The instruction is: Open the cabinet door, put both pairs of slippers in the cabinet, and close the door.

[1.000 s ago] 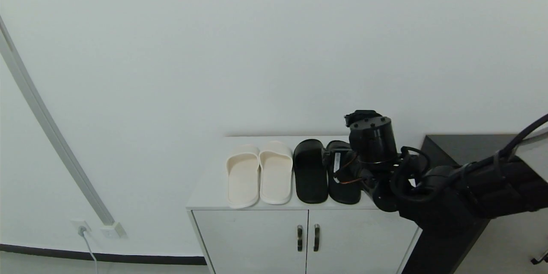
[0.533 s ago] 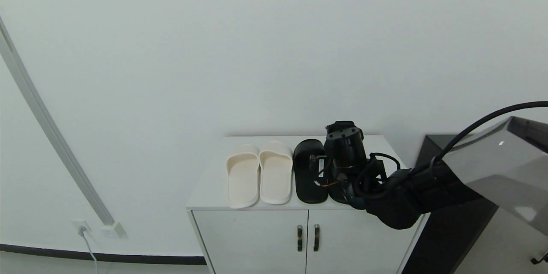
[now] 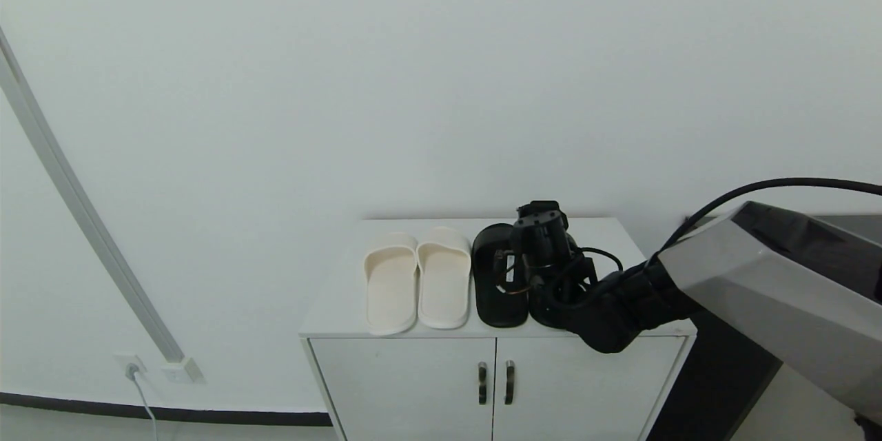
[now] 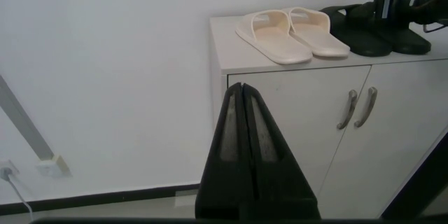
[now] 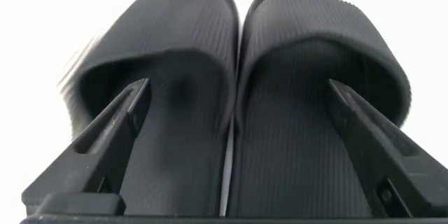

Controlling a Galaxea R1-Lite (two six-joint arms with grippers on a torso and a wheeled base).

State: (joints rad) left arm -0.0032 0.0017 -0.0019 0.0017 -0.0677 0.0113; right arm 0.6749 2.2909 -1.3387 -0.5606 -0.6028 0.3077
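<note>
- Right gripper (image 5: 239,91): spread wide, empty, fingers straddling the black slippers (image 3: 499,282) on the cabinet (image 3: 331,310) top.
- Pair's long axis runs 12–6, heels at 6.
- White slippers (image 3: 417,279) sit just beside at 9, which may crowd the grasp.
- Door handles (image 3: 494,382) at 6; doors shut.
- Left gripper (image 4: 243,112): pressed closed, empty, low toward 8, farther off.

Indoor room, domestic in look, an entryway sort of corner. A low white cabinet (image 3: 331,310) with two doors (image 3: 406,386) and paired metal handles (image 3: 482,382) stands against a plain white wall (image 3: 441,83), with cream slippers (image 3: 417,279) and black slippers (image 3: 497,275) side by side on its top, heels to the front edge. Dark skirting board (image 3: 172,415) runs at the wall's foot left of the cabinet, with a wall socket (image 3: 129,363) and plugged cable just above it and a grey trunking strip (image 3: 76,200) slanting up the wall.
</note>
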